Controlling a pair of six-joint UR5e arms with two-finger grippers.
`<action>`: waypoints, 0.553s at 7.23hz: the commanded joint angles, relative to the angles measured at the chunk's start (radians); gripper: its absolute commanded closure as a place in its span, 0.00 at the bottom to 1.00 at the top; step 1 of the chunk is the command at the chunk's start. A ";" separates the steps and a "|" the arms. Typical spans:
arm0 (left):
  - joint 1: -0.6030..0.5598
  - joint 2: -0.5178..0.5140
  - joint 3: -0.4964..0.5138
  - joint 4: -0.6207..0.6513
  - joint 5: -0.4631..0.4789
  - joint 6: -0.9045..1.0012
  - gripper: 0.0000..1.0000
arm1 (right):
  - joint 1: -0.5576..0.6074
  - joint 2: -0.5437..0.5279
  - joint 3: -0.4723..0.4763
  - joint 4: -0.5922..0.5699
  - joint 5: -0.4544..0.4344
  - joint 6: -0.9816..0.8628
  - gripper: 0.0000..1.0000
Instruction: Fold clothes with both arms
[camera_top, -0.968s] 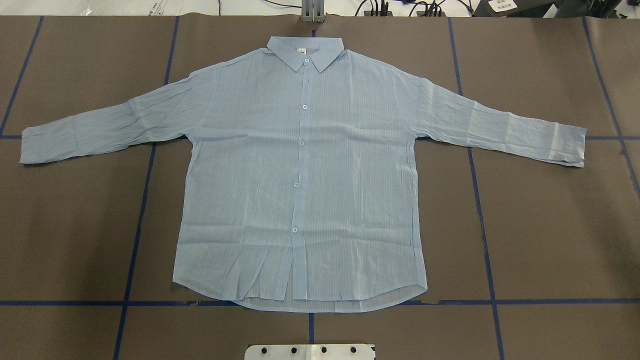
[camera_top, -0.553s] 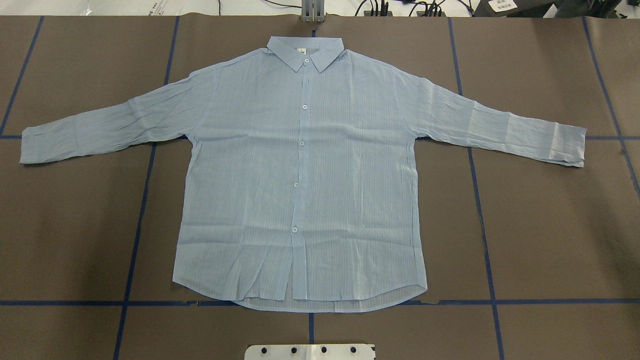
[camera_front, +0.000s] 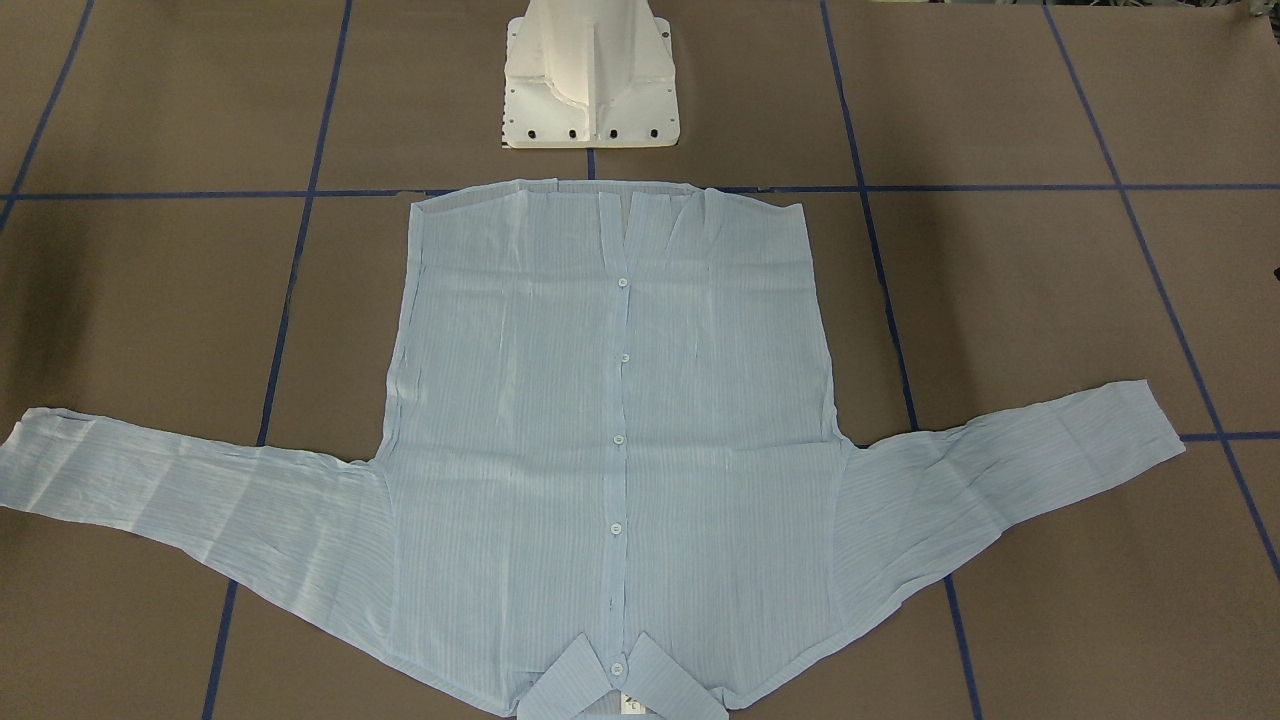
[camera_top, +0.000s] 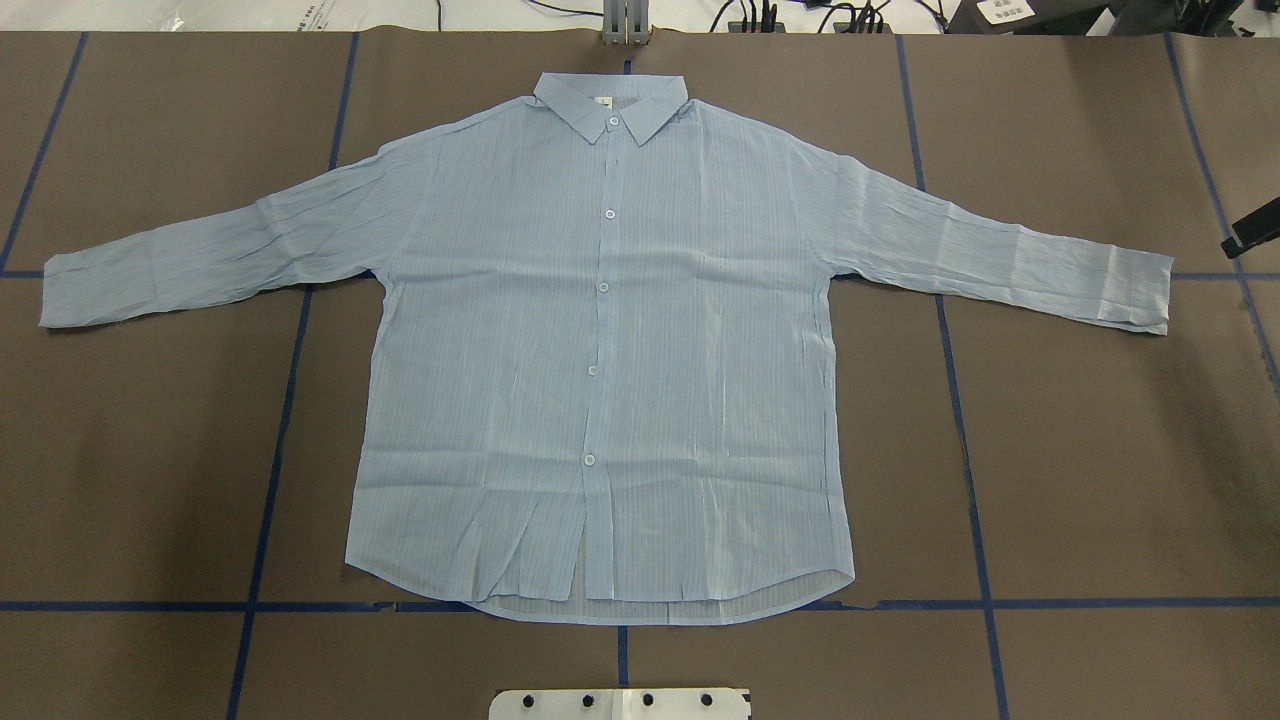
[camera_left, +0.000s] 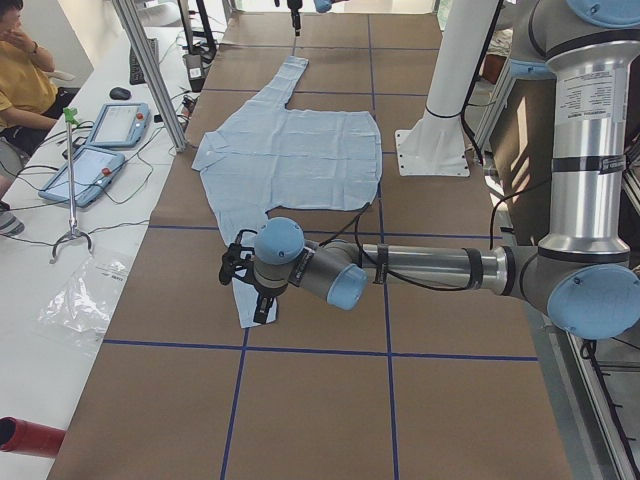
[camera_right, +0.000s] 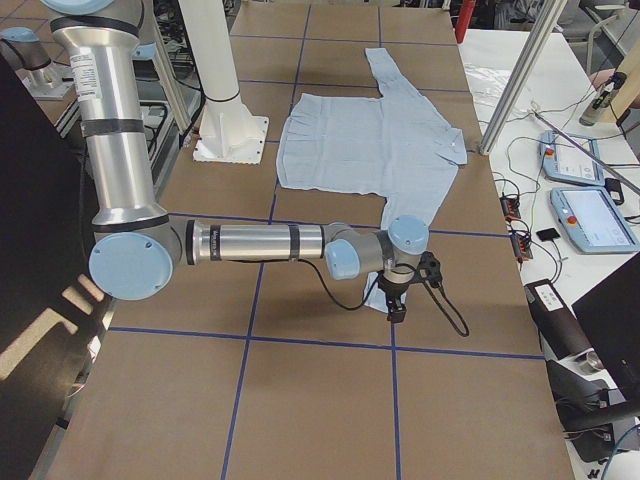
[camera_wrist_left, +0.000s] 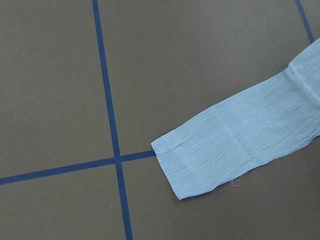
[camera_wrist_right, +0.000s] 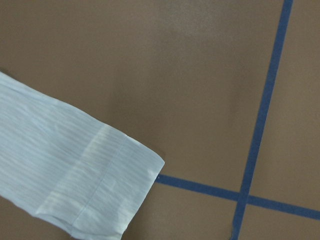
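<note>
Brown paper covers the table (camera_top: 1100, 450), gridded with blue tape (camera_top: 268, 490). 1 pale-blue shirt (camera_top: 600, 380) lies flat, front up, 2 sleeves spread. 2 grippers: the left gripper (camera_left: 261, 312) hangs at the left cuff (camera_wrist_left: 195, 167), the right gripper (camera_right: 395, 308) near the right cuff (camera_wrist_right: 112, 192). Jaw state cannot be told for either. 1 neck label (camera_top: 603, 100), writing illegible. 5 buttons (camera_top: 603, 287).

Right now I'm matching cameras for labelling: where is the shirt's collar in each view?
Front-facing: collar bottom centre.
Overhead: collar top centre.
Exterior left: collar upper left.
Exterior right: collar upper right of centre.
Left wrist: not in it; only a cuff.
Right wrist: not in it; only a cuff.
Shared landmark: white pedestal base, in the four exterior views only.
</note>
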 joint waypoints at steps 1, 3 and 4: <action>-0.001 -0.004 0.012 -0.001 0.021 -0.008 0.00 | -0.035 0.073 -0.160 0.105 -0.015 0.051 0.03; -0.010 0.005 -0.025 -0.001 0.043 -0.018 0.00 | -0.079 0.075 -0.188 0.128 -0.023 0.051 0.06; -0.010 0.012 -0.026 -0.001 0.069 -0.009 0.00 | -0.106 0.084 -0.194 0.131 -0.046 0.053 0.07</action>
